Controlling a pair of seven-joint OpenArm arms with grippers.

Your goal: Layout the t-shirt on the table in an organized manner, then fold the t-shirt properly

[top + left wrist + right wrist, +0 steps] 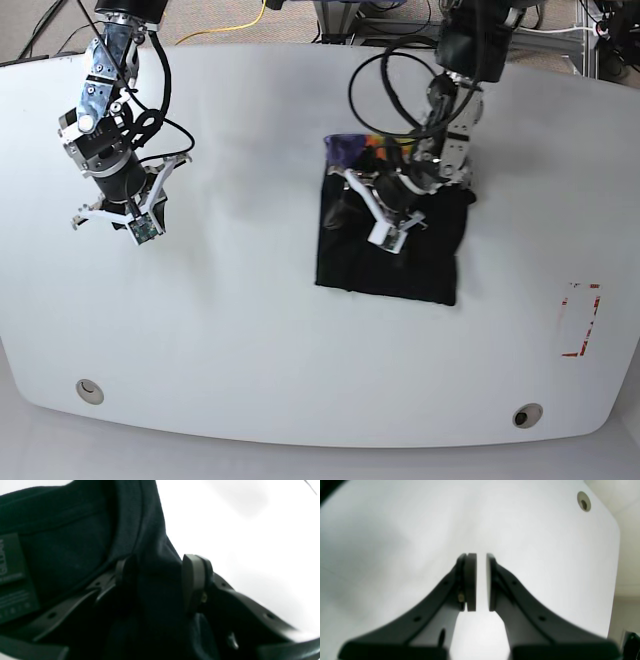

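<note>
Right of centre on the white desk lies the black t-shirt, bunched into a rough rectangle, with a strip of purple and yellow-orange print showing at its far edge. At its upper middle the left hand is raised a little above the desk; in the left wrist view a thick fold of black fabric beside the collar fills the gap between the two pads, so this hand is gripping the t-shirt. A grey neck label sits inside the collar. Well apart, over the bare far-left part of the desk, the right hand hangs with its pads nearly together, a thin slit between them and nothing in it. Red tape marks lie near the desk's right edge, and a round hole sits near each front corner.
</note>
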